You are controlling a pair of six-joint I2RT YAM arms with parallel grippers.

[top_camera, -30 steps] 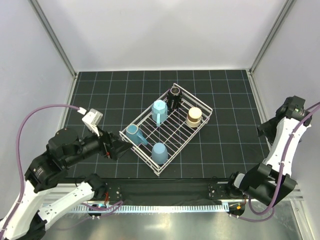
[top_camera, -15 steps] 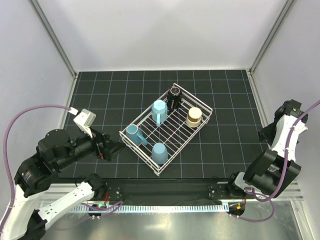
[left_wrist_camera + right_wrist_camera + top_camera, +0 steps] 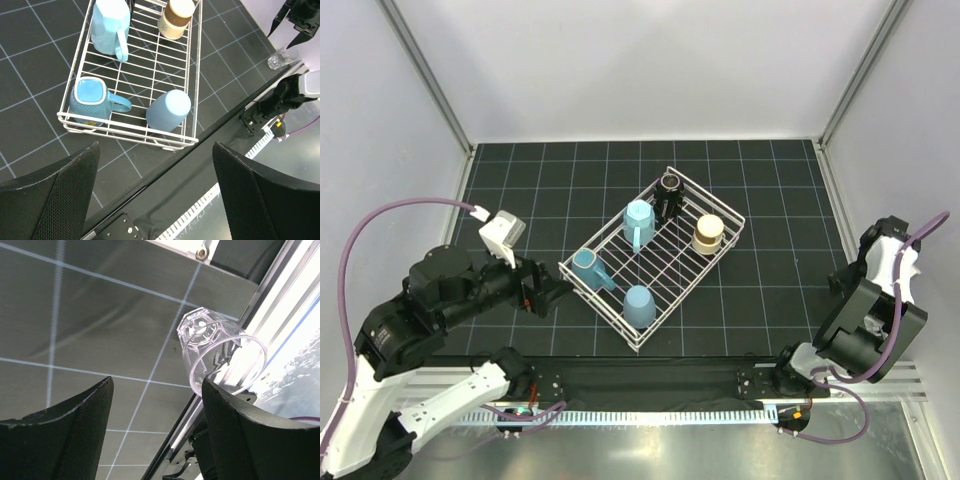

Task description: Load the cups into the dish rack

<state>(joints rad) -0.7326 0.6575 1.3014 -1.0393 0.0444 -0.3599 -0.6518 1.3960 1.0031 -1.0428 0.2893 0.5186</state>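
Note:
The dish rack sits slanted mid-mat and holds a blue handled mug, a light blue tumbler, a pale blue mug, a beige cup and a small dark cup. A clear glass cup stands on the mat by the right rail. My right gripper is open just short of it, the glass over its right fingertip. My left gripper hangs open and empty, left of the rack.
The metal rail and black front strip run along the mat's near edge. White walls enclose the mat on three sides. The right arm's base stands close in front of the glass.
The right arm has dropped low toward the near right edge and its jaws have narrowed a little. The left arm drew back, then swung toward the rack again.

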